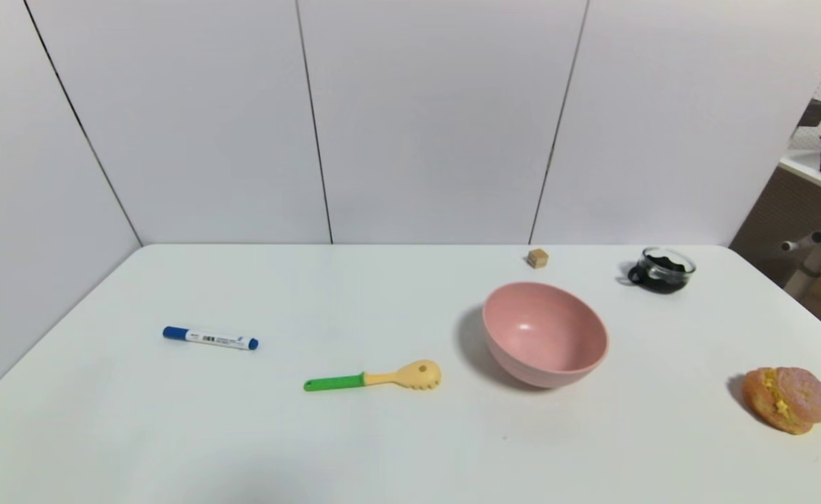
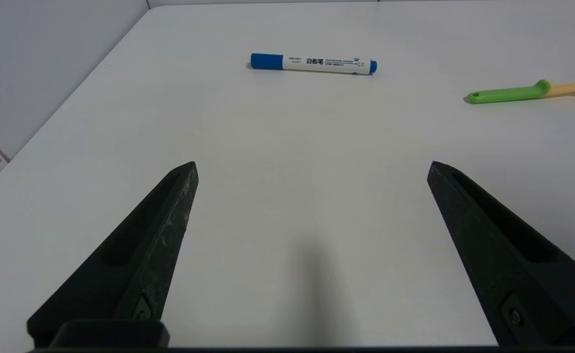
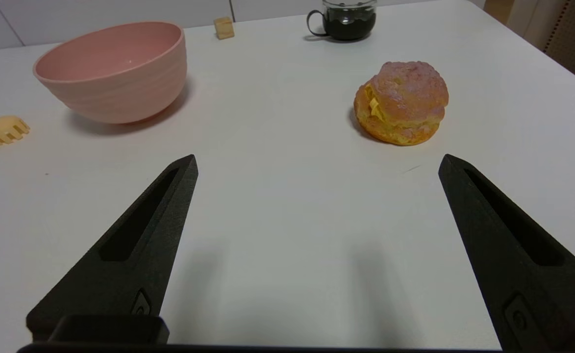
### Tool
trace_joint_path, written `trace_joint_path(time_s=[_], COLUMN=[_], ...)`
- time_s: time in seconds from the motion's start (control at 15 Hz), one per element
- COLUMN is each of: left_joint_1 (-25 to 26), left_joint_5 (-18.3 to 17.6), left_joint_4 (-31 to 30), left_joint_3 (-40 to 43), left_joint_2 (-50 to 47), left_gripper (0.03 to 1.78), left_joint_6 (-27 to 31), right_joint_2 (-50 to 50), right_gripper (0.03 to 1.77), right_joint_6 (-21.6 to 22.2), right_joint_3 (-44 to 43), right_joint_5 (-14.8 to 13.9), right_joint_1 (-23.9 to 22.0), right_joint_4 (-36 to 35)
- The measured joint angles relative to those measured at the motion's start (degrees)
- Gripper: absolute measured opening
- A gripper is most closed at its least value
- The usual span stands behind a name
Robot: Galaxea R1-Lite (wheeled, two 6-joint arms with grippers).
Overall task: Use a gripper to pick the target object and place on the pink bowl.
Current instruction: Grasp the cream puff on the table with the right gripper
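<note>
The right gripper point(image 3: 318, 164) hovers over the table point(image 3: 277, 206), spread wide and empty, its arm out of sight (only fingers show), near the bun point(image 3: 401, 104), which rests right of the pink bowl point(image 1: 544, 334).

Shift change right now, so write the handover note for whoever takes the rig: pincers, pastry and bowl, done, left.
Right pincer: open, empty, above the table's near right part, short of the pastry.
Left pincer: open, empty, above the near left part.
Pastry: on the table, right of the pink bowl, which stands upright and empty.
Done: no pick or placing yet.
Left: grasp pastry, place it in the bowl, release.
</note>
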Motion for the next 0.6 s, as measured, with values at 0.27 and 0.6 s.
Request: trace_joint_path(time_s=[0.27,0.6], left_joint_1=[0.0,0.0], left_joint_5=[0.0,0.0], left_joint_4=[0.0,0.0], left_joint_3=[0.0,0.0], left_joint_2=[0.0,0.0], left_gripper=[1.69,1.69], left_joint_6=[0.0,0.0], right_joint_2=[0.2,9.1], right_gripper=[1.7,1.7], right_joint_6=[-0.1,-0.7], right_joint_3=[0.0,-3.6], right_joint_5=[0.0,0.2], right_joint_1=[0.0,0.0], right_joint_4=[-0.2,-5.6])
